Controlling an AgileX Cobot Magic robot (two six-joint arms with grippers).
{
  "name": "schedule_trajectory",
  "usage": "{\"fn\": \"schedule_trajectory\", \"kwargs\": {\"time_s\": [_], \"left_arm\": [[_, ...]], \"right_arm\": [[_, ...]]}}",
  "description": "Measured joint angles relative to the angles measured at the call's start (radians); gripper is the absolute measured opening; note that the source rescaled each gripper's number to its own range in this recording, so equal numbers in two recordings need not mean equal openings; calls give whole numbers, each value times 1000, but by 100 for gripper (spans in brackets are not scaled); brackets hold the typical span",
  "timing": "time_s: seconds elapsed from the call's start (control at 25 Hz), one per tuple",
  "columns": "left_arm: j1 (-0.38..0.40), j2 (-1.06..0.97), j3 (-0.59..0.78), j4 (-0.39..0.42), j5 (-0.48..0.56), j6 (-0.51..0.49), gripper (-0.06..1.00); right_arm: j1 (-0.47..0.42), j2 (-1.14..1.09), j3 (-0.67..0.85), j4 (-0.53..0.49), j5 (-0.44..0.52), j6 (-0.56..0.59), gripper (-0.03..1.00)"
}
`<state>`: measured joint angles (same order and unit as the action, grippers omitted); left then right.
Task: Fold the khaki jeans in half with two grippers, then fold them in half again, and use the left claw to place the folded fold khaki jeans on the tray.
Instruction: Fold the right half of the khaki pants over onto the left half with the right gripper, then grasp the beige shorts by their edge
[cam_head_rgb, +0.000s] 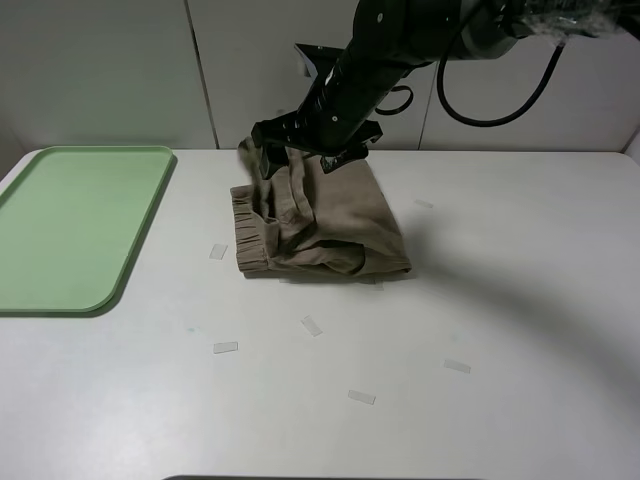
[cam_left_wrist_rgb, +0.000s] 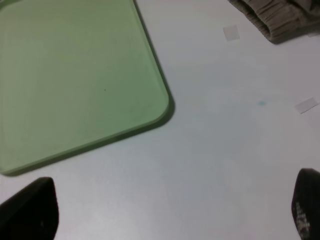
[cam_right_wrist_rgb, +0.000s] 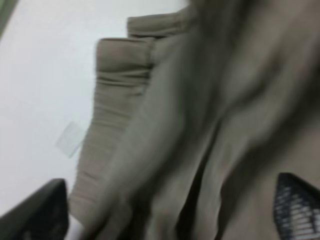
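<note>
High view: folded khaki-tan cotton jeans (cam_head_rgb: 320, 225) (shorts, really) lie on your white worktop (cam_head_rgb: 500, 400), pale mint-green plastic tray (cam_head_rgb: 70, 230) to their left, black right gripper (cam_head_rgb: 310, 155) over their far edge.
Left wrist: the left gripper (cam_left_wrist_rgb: 165, 215) hangs near the tray, fingers (cam_left_wrist_rgb: 30, 210) spread, empty.
Right wrist: fingers (cam_right_wrist_rgb: 40, 210) spread astride the cloth.

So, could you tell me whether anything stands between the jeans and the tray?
Nothing solid does: only bare table and one flat tape scrap lie between the jeans and the tray.
</note>
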<state>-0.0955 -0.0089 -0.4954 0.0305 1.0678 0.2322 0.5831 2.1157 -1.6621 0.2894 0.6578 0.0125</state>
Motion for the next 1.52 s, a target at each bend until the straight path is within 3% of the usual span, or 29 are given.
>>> {"fn": "schedule_trajectory", "kwargs": {"time_s": [0.32,0.64,0.92,1.32,1.52], "left_arm": [[0,0,0,0,0,0,93],[0,0,0,1,0,0,93],[0,0,0,1,0,0,93],[0,0,0,1,0,0,93],[0,0,0,1,-1,0,93]], "right_arm": [[0,0,0,-5,1,-3,97],[-34,-2,0,-143,49,-43,98],[-153,-97,65,-289,52,-75,98],[-377,-438,446,-328,-114,-120,100],[-516,-648,596,-354,-130,-137,100]]}}
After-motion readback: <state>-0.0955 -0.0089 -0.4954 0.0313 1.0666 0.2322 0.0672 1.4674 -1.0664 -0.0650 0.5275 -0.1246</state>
